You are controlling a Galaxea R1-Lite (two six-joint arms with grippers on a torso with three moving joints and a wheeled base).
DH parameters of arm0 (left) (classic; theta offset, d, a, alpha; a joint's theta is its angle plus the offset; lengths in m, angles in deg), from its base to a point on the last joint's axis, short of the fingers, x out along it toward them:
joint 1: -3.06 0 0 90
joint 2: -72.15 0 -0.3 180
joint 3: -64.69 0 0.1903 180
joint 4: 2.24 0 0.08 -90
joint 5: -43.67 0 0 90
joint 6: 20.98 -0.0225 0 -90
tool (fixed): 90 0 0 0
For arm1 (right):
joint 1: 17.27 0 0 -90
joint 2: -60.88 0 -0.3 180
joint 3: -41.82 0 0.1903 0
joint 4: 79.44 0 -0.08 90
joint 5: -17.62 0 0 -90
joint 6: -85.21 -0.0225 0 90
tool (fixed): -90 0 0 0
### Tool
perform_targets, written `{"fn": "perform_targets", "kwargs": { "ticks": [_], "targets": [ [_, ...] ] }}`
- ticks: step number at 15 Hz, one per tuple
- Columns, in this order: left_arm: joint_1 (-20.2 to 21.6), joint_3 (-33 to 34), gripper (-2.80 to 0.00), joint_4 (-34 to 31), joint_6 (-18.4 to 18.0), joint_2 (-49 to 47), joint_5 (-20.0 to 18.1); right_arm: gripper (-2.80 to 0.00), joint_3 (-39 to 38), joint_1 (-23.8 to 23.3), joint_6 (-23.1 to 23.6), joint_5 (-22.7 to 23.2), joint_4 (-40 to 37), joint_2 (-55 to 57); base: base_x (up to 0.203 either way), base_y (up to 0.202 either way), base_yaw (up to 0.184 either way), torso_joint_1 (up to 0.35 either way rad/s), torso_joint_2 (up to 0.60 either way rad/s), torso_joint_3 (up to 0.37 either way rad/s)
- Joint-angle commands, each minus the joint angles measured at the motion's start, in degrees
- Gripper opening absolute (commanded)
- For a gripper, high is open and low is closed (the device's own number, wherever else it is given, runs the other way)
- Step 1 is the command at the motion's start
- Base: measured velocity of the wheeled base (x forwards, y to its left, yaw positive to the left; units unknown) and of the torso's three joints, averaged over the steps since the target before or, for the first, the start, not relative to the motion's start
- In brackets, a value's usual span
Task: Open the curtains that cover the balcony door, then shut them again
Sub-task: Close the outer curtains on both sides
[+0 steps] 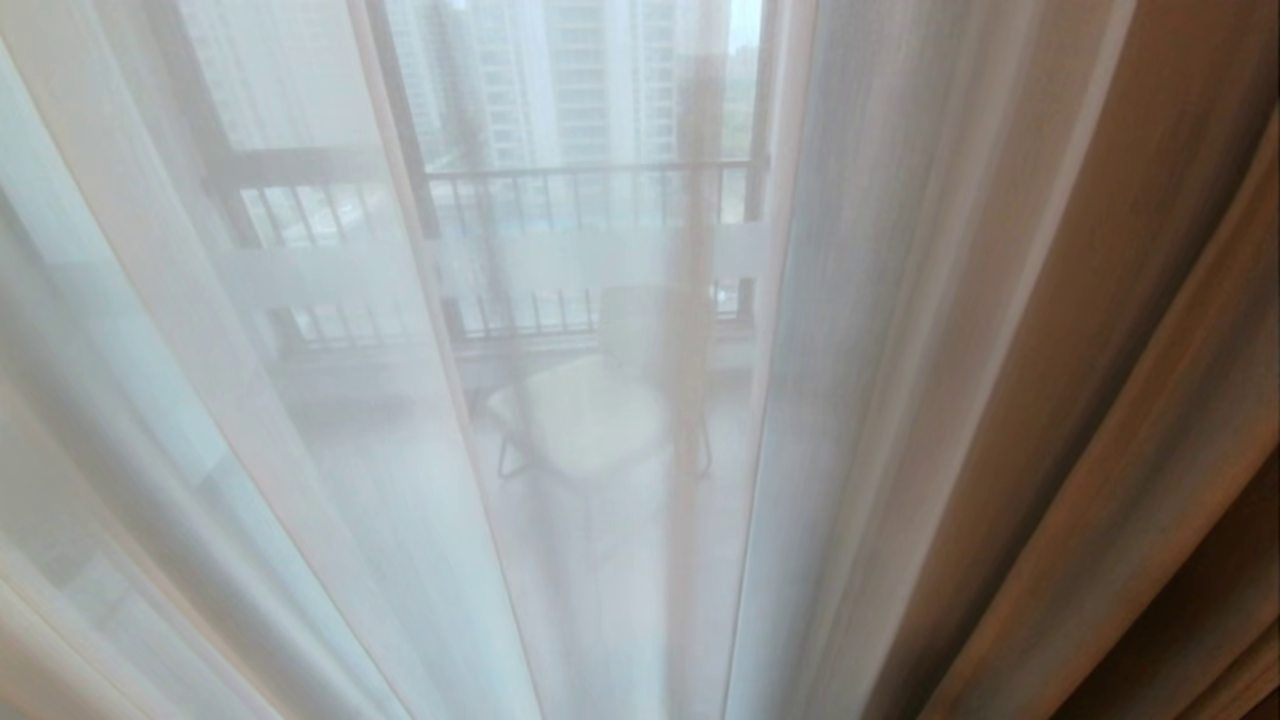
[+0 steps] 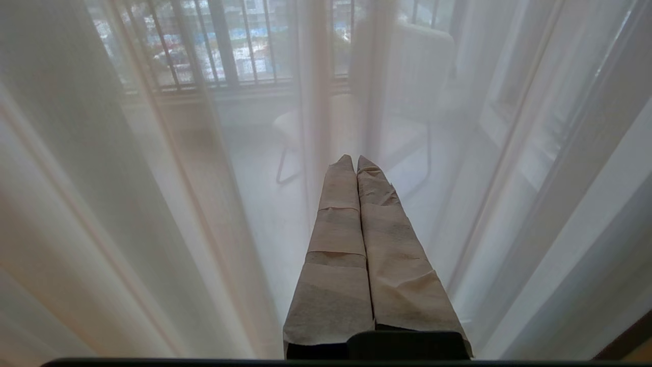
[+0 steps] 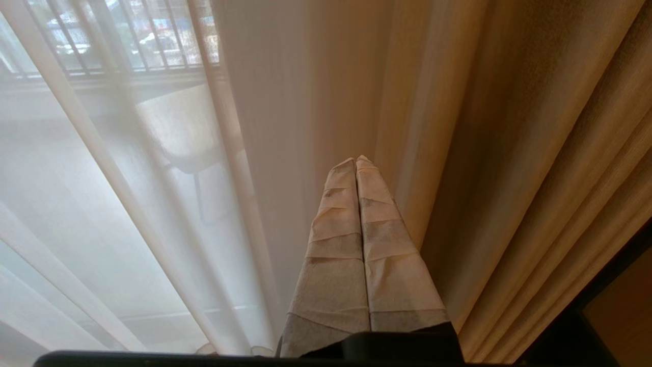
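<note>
Head view is filled by the curtains: the thin white sheer [image 1: 300, 450] hangs across the left and middle, and the heavy beige drape [image 1: 1120, 400] falls in folds down the right side. Through the sheer the dark frame of the balcony door [image 1: 400, 150] shows faintly, with a railing [image 1: 590, 190] and a pale chair [image 1: 585, 410] beyond it. Neither arm appears in this view. In the left wrist view the left gripper [image 2: 355, 159] points at the sheer, its paper-wrapped fingers [image 2: 338, 224] pressed together and holding nothing; whether the tips touch the cloth cannot be told. In the right wrist view the right gripper [image 3: 355, 160] is likewise clenched and empty, aimed where the sheer meets the drape.
</note>
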Motion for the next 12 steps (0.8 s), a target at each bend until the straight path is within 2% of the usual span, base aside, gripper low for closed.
{"fn": "perform_targets", "kwargs": {
  "ticks": [1, 3, 5, 7, 10, 11, 12],
  "targets": [
    [0.0, 0.0, -2.80, 0.0, 0.0, 0.1, 0.1, -2.80, 0.6, -0.1, 0.2, 0.1, 2.0, 5.2, 0.000, 0.000, 0.000, 0.000, 0.00, 0.000],
    [0.0, 0.0, -2.80, 0.0, 0.0, 0.1, 0.0, -2.80, 2.3, -0.5, 0.1, 0.2, 6.6, 12.6, 0.000, 0.000, 0.000, 0.000, 0.00, 0.000],
    [0.0, 0.0, -2.80, 0.0, 0.0, 0.1, 0.0, -2.80, 5.8, -3.1, -0.2, 0.2, 12.6, 20.8, 0.000, 0.000, 0.000, 0.000, 0.00, 0.000],
    [0.0, 0.0, -2.80, 0.0, 0.0, 0.1, 0.1, -2.80, 12.1, -10.4, -0.7, 0.1, 17.6, 27.5, 0.000, 0.000, 0.000, 0.000, 0.00, 0.000],
    [0.0, 0.0, -2.80, 0.0, 0.0, 0.1, 0.1, -2.80, 20.8, -21.1, -1.3, 0.1, 19.4, 33.5, 0.000, 0.000, 0.000, 0.000, 0.00, 0.000],
    [0.0, 0.0, -2.80, 0.0, 0.0, 0.1, 0.1, -2.80, 22.9, -23.3, -1.3, 0.1, 19.5, 35.3, 0.000, 0.000, 0.000, 0.000, 0.00, 0.000],
    [0.0, 0.0, -2.80, 0.0, 0.0, 0.1, 0.0, 0.00, 24.5, -24.1, -1.3, 0.1, 19.5, 36.7, 0.000, 0.000, 0.000, 0.000, 0.00, 0.000]
  ]
}}
